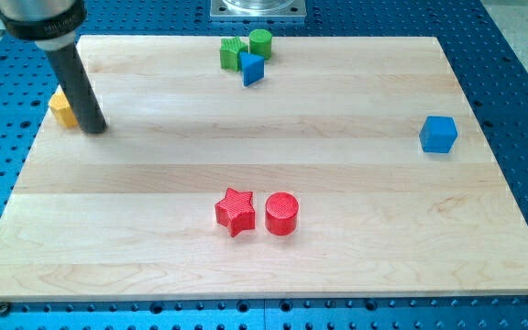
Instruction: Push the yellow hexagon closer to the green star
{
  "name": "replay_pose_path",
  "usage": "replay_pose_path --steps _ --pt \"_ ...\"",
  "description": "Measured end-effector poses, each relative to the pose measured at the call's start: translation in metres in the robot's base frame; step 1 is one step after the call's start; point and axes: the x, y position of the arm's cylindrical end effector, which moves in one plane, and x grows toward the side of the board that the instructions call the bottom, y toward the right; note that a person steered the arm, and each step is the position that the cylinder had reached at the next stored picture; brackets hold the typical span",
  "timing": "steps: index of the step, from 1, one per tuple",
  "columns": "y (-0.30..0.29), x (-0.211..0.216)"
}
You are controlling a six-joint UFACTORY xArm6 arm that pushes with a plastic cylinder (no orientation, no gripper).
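- Here, the yellow hexagon (61, 108) sits at the board's left edge, near the top-left corner, touching my tip (95, 127).
- The green star (233, 53) lies at the top edge, well apart.
- The rod bears no jaws.

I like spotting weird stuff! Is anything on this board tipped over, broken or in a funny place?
Nothing looks broken or spilled. Two things sit oddly close to the edges: the yellow block hugs the board's left edge, half hidden behind my tip, and the blue cube sits near the right edge. The other blocks rest flat.

Red star (235, 212) beside red cyl. (281, 214); blue cube (438, 134) near board's right edge.
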Motion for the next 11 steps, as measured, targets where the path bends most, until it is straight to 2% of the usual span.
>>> replay_pose_path --steps 1,2,3,4,5,6,7,8,9,10,11 --pt "-0.055 -0.010" --pt "-0.081 -0.075" --pt "0.010 -0.118" --pt "0.003 -0.134" --pt "-0.062 -0.130" --pt "-0.084 -0.056" --pt "-0.042 -0.041" --pt "0.031 -0.112" --pt "0.097 -0.141" --pt "0.055 -0.160" --pt "0.091 -0.167"
